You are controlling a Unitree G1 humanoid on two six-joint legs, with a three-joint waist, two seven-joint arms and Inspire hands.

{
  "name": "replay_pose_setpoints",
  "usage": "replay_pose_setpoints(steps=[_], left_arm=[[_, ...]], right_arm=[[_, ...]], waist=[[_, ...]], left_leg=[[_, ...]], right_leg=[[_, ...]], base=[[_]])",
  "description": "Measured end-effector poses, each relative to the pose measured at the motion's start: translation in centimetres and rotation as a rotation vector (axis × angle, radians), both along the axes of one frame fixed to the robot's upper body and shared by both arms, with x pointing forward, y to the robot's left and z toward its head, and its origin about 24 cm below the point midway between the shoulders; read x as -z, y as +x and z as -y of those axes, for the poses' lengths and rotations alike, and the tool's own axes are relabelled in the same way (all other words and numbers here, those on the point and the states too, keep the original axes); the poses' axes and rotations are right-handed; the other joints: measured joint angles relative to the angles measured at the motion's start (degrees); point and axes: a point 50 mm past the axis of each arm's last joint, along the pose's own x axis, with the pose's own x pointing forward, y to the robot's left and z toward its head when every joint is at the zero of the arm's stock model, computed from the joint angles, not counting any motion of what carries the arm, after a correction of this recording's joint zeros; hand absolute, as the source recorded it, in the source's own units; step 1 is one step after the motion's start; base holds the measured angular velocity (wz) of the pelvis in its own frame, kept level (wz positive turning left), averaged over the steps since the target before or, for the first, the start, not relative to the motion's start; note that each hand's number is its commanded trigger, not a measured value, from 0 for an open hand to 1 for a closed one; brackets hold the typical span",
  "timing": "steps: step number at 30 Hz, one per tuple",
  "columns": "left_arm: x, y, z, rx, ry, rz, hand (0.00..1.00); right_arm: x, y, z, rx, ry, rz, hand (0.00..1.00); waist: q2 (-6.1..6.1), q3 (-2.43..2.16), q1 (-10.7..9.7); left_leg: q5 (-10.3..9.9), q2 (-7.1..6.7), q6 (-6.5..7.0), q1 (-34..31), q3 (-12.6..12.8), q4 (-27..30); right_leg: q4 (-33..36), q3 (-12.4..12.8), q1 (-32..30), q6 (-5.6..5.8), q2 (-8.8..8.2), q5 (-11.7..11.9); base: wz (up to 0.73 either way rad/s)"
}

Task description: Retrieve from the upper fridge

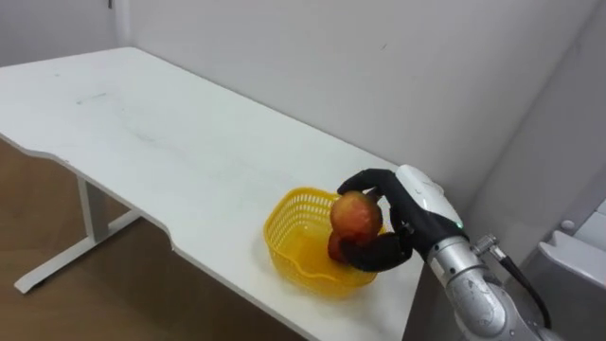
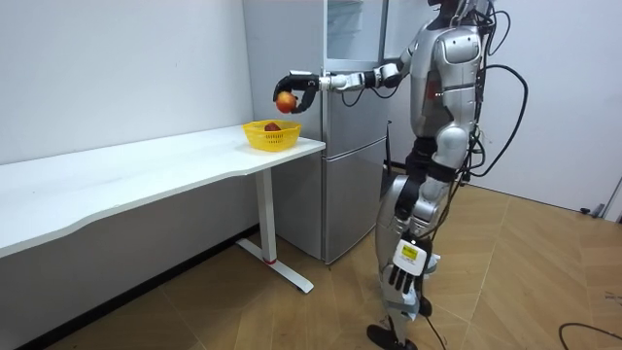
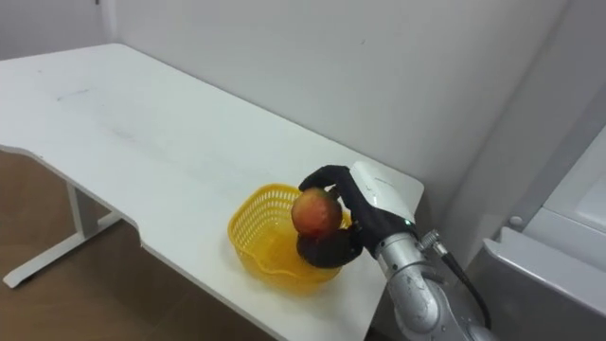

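Observation:
A red and yellow apple (image 1: 356,216) is held just above the yellow basket (image 1: 287,224), with my right hand (image 1: 418,214) shut on it, fingers over the top and thumb beneath. The basket stands at the right end of the white table (image 1: 142,133). Under the apple, a second red fruit (image 1: 335,249) lies inside the basket. In the room view I stand in front of the silver fridge (image 2: 340,146), right arm stretched out over the basket (image 2: 260,137). My left hand (image 2: 400,278) hangs by my leg with straight fingers.
The table runs off to the left along a white wall, its front edge curving in. The fridge's grey side (image 1: 578,256) stands close beside the table's right end. Wooden floor lies below.

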Motion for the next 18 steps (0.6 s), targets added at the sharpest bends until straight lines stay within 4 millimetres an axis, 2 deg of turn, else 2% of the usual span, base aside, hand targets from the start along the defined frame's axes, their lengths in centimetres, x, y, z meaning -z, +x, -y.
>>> replay_pose_setpoints(steps=[1,2,10,13,18], left_arm=[[-0.02,-0.05,-0.08,0.0,0.001,-0.002,0.0],[-0.06,-0.12,-0.2,-0.003,0.003,-0.003,0.0],[-0.03,-0.48,-0.22,-0.007,0.004,-0.01,0.0],[-0.01,-0.58,-0.18,-0.008,0.003,-0.012,0.0],[-0.07,-0.18,-0.14,-0.004,0.003,0.003,0.0]], right_arm=[[0.0,0.0,0.0,0.0,0.0,0.0,0.66],[-0.03,0.0,0.0,0.0,0.0,0.001,0.0],[0.01,0.0,0.02,0.0,-0.001,0.0,0.0],[0.01,0.0,0.03,0.001,0.0,-0.001,0.0],[0.18,0.04,0.17,0.006,0.017,-0.014,0.0]], waist=[[0.0,0.0,0.0],[-0.01,-0.01,0.0],[-0.01,-0.01,0.1],[0.2,0.14,0.1],[0.2,0.14,0.2]], left_leg=[[0.0,0.0,0.0,0.1,0.0,0.0],[0.0,0.0,0.0,0.2,0.0,-0.1],[0.0,0.0,0.0,0.2,-0.1,0.2],[0.0,0.0,0.0,0.2,-0.1,0.2],[0.0,0.0,0.0,0.1,-0.3,0.2]], right_leg=[[0.0,0.0,0.1,0.0,0.0,0.0],[0.0,0.0,0.3,0.0,0.0,0.0],[0.0,0.0,0.4,-0.03,0.03,0.0],[0.0,0.0,0.4,-0.03,0.04,0.0],[0.0,-0.3,0.4,-0.03,0.03,0.0]], base=[[0.0],[0.0],[0.0],[0.0],[0.02]])
